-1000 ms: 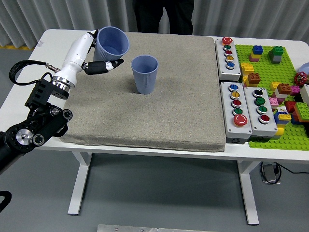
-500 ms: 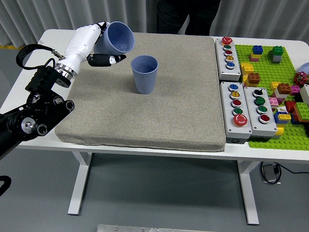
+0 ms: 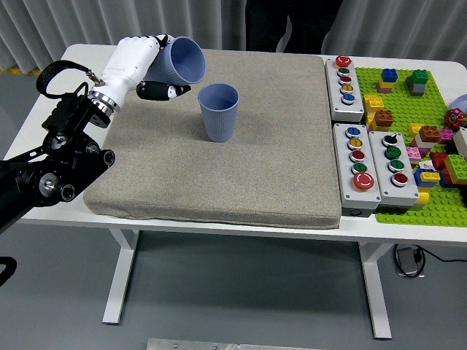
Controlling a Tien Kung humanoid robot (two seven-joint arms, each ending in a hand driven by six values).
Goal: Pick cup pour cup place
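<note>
My left hand (image 3: pixel 149 62) is shut on a blue ribbed cup (image 3: pixel 184 62) and holds it above the far left of the grey mat (image 3: pixel 219 168). The held cup is tilted, its mouth facing right and down toward a second blue ribbed cup (image 3: pixel 218 111). That second cup stands upright on the mat, a little to the right of and below the held one. The two cups do not touch. My right arm is out of view.
Three grey button boxes (image 3: pixel 348 78) (image 3: pixel 359 169) (image 3: pixel 395 166) stand right of the mat. A green baseplate (image 3: pixel 408 131) with several toy bricks lies at the far right. A person in dark clothes (image 3: pixel 288 22) stands at the far side.
My left hand has tipped the held cup further over to the right toward the standing cup. The person at the far side has shifted to the right.
</note>
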